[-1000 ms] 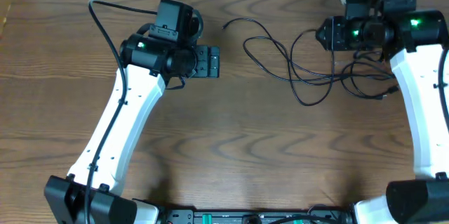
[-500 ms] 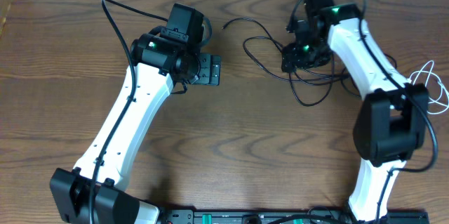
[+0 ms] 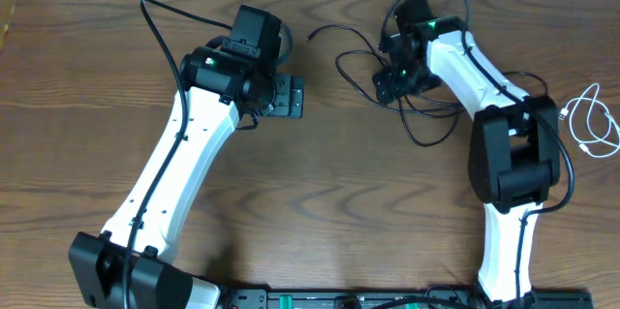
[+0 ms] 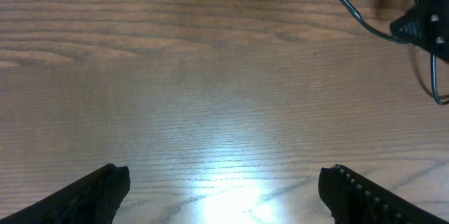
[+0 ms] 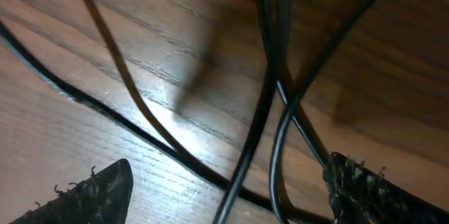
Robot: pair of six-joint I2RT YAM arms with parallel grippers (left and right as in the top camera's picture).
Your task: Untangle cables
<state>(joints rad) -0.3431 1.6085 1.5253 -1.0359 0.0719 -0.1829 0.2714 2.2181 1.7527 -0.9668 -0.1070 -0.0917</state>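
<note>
- overhead: my right gripper hangs over the black cable tangle near the tabletop's far edge. the white cable lies apart by the right edge. my left gripper is left of the tangle.
- left wrist: left gripper spread, empty; black cable far right.
- right wrist: right gripper released, with crossed black cable strands running lengthwise between its fingers.

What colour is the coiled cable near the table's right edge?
White; the coiled cable shows best in the overhead view.

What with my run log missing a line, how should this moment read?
left gripper open over table | right gripper open, astride black cable strands | white cable apart, near right edge
</note>
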